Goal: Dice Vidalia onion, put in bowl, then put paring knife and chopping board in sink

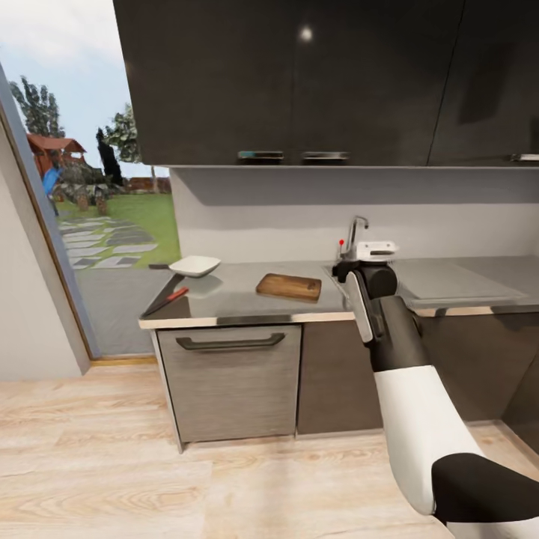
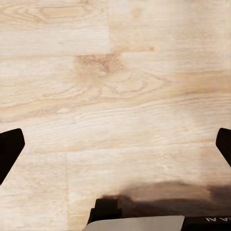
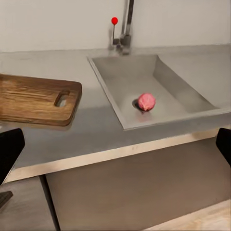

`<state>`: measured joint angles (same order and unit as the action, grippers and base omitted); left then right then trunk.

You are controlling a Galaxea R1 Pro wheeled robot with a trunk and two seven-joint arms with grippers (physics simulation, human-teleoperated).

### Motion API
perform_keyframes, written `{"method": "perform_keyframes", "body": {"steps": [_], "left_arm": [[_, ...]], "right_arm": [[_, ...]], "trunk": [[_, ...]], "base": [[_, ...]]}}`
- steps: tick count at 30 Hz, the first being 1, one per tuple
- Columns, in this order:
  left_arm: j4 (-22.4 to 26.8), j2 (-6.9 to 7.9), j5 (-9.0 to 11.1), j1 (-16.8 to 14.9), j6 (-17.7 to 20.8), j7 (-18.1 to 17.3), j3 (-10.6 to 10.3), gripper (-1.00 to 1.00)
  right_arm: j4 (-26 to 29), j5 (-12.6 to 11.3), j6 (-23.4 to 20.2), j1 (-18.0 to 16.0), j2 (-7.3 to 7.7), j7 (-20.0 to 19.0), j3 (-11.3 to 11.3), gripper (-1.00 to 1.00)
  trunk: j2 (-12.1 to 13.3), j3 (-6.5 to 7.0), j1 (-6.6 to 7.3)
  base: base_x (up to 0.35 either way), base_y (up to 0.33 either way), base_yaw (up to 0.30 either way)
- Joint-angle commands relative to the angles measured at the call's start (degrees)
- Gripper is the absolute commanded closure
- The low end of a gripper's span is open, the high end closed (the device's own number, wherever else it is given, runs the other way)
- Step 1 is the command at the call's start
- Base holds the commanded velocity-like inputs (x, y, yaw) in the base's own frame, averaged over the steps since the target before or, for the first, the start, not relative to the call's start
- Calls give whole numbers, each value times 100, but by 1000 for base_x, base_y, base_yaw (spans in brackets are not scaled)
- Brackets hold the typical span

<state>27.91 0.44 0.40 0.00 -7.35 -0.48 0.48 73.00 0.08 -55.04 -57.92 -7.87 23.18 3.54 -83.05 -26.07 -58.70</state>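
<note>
The pinkish-red Vidalia onion lies by the drain of the steel sink, under the chrome tap with its red knob. My right gripper is open, held in front of the countertop edge and short of the sink, with its dark fingertips at the frame's sides. The wooden chopping board lies on the grey countertop beside the sink. The white bowl and the red-handled paring knife sit at the counter's left end. My left gripper is open over the wood floor.
My right arm rises in front of the sink and hides the basin in the head view. Black upper cabinets hang over the counter. A grey drawer front sits below the board. A doorway to a garden opens at the left.
</note>
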Motion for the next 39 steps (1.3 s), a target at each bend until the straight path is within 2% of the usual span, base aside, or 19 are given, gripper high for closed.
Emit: {"method": "perform_keyframes", "body": {"steps": [1, 12, 24, 30, 39], "left_arm": [[2, 0, 4, 0, -12, -5, 5, -100], [-2, 0, 4, 0, -12, -6, 5, -100], [-5, 0, 4, 0, -12, -5, 5, -100], [-14, 0, -6, 0, -12, -7, 5, -100], [-6, 0, -5, 0, -17, -5, 5, -100]], "right_arm": [[-89, 1, 21, -10, 0, 17, 6, -100], [-316, -15, 173, -18, 18, 0, -17, -100], [-356, -15, 182, -16, 60, -12, -43, -100], [-373, -5, 187, -18, 79, -23, -426, -100], [-797, -18, 217, -16, 172, -32, -461, -100]], "trunk": [[-3, -6, -3], [-3, -6, -3], [-3, -6, -3], [-3, -6, -3], [-3, -6, -3]], "base": [[265, 185, 0], [267, 177, 0], [278, 10, 0], [268, -186, 0], [97, -75, 0]]}}
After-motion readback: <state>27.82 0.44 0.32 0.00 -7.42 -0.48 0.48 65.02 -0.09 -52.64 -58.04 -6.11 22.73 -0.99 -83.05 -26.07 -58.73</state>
